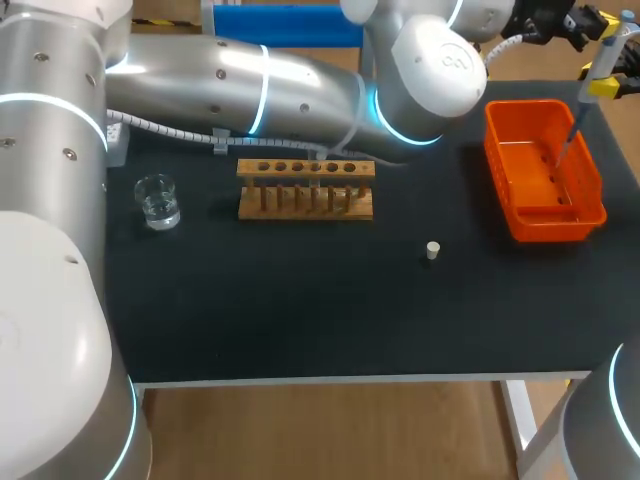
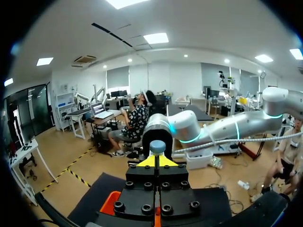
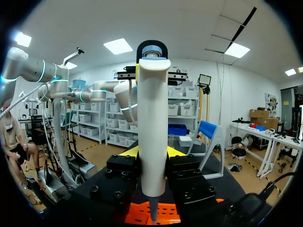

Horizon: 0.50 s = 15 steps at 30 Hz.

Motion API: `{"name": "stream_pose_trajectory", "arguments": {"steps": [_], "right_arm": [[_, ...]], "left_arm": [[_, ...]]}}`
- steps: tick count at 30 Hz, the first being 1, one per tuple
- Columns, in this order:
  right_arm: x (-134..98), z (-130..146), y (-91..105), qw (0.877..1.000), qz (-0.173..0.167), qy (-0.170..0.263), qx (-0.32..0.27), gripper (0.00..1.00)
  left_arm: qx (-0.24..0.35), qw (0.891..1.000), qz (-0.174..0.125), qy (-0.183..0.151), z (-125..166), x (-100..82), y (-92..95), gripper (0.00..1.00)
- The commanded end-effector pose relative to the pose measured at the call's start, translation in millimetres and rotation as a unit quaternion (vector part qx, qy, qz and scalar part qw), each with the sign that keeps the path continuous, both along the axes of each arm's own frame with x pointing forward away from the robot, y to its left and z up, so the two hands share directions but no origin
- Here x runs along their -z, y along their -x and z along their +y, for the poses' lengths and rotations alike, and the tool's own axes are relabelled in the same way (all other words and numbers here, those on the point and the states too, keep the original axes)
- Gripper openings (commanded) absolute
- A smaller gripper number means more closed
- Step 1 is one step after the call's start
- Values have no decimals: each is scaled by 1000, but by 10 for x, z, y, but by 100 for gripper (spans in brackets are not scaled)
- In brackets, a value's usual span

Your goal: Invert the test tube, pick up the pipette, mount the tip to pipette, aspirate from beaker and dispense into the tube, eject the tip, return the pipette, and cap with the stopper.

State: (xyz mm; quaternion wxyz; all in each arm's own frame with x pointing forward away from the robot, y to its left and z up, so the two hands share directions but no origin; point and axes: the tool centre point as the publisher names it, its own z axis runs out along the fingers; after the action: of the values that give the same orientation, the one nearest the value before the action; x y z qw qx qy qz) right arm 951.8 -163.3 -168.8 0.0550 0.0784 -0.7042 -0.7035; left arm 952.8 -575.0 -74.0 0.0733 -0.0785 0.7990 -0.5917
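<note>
My right gripper [image 1: 606,86] [image 3: 151,158] is shut on the white pipette [image 1: 598,62] [image 3: 152,123], which stands upright above the orange bin [image 1: 545,215] [image 3: 142,215]. The pipette's thin lower end [image 1: 567,140] hangs inside the bin. My left gripper [image 1: 590,20] [image 2: 156,161] is shut, with its tips against the pipette's blue top button [image 2: 157,146] [image 3: 151,51]. The wooden tube rack [image 1: 305,188] stands mid-table, the glass beaker [image 1: 157,200] to its left. The small white stopper [image 1: 433,250] lies to the left of the bin. I cannot make out a test tube.
My left arm [image 1: 300,90] stretches across the back of the table, passing just behind the rack. The orange bin sits near the table's right edge.
</note>
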Motion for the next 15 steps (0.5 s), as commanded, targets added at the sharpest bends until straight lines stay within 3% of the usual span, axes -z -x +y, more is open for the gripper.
{"name": "stream_pose_trajectory", "arguments": {"steps": [1,15], "right_arm": [[-11,-27,-34,1000,0,0,-5,0],[-11,-27,-34,1000,0,0,-5,0]], "left_arm": [[3,997,-16,71,-2,70,2,0],[6,997,-23,75,-10,141,23,0]]}}
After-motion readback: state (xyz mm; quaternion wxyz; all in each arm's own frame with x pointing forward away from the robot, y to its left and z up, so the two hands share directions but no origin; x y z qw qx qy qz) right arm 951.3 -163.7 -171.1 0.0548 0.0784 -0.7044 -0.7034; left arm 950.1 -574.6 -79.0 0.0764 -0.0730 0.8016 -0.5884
